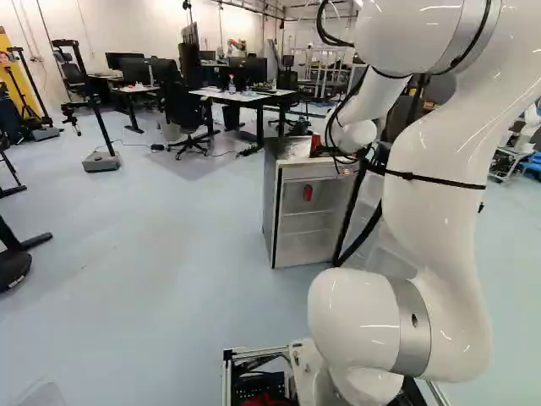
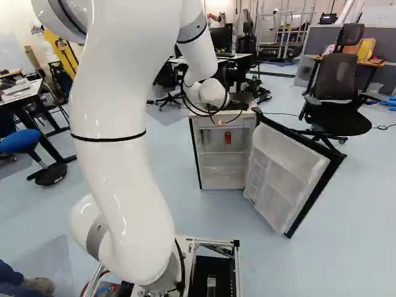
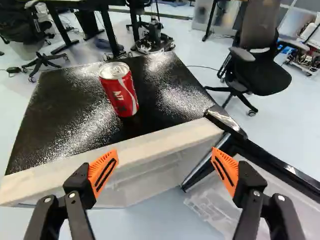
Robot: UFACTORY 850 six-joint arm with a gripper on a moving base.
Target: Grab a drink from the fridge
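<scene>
A red can (image 3: 120, 90) stands upright on the black top (image 3: 60, 115) of the fridge (image 2: 201, 142), ahead of the end effector (image 1: 343, 161), beyond its widely spread, unloaded fingers. A second red can (image 2: 228, 137) sits inside on a shelf. The fridge door (image 2: 291, 162) hangs open; an office chair (image 3: 260, 72) stands past it.

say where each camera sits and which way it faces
Left base view: behind the arm, to its left, facing ahead and slightly down; arm right of the middle, its lowest joint at the foot.
Right base view: behind it, to its right, facing likewise; arm left of the middle.
Wrist view: on the wrist, looking along the open gripper towards the top can; only the gripper shows.
Both base views share the fridge and inside can.
</scene>
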